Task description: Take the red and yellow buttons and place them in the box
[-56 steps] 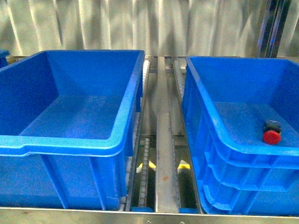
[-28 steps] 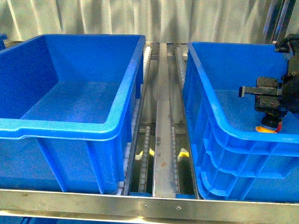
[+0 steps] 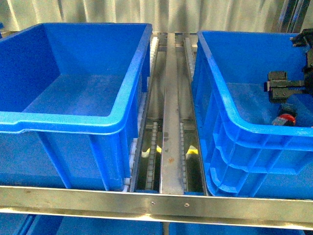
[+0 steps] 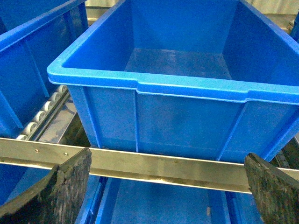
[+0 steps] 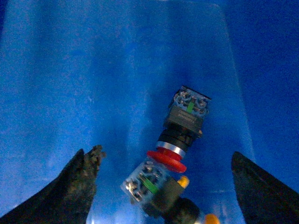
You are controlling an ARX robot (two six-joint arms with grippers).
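Right gripper (image 5: 163,186) spread wide above red mushroom-capped push-button switch (image 5: 180,135) and half-cropped yellow-capped switch (image 5: 161,191), both lying touching on right deep blue plastic crate (image 3: 230,112) floor, left gripper (image 4: 166,196) open before left blue crate (image 4: 187,88).

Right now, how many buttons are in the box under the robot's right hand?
2. The red button and the yellow button lie touching on the right crate's floor, below the open right gripper. More may be hidden outside the wrist view.
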